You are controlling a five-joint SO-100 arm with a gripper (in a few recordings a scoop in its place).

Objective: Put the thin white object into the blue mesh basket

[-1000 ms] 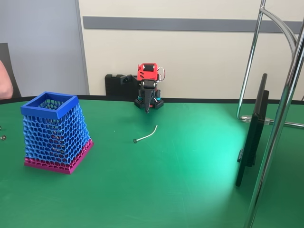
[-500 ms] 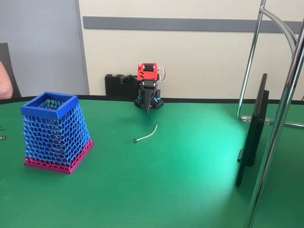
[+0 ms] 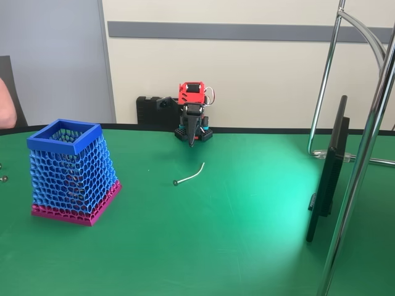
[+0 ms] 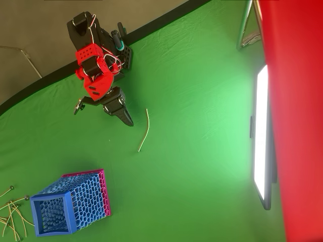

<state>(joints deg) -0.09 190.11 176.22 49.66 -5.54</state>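
The thin white object lies flat on the green table, a curved strand with a small dark tip; it is also in the overhead view. The blue mesh basket stands upright at the left on its magenta base, and appears at the lower left in the overhead view. My gripper points down at the back of the table, shut with nothing in it, a short way behind the strand. From above, the gripper sits just left of the strand, apart from it.
A black screen on a stand and chrome poles occupy the right side. Several thin strands lie left of the basket. A tiny white speck rests between basket and strand. A person's arm shows at the left edge.
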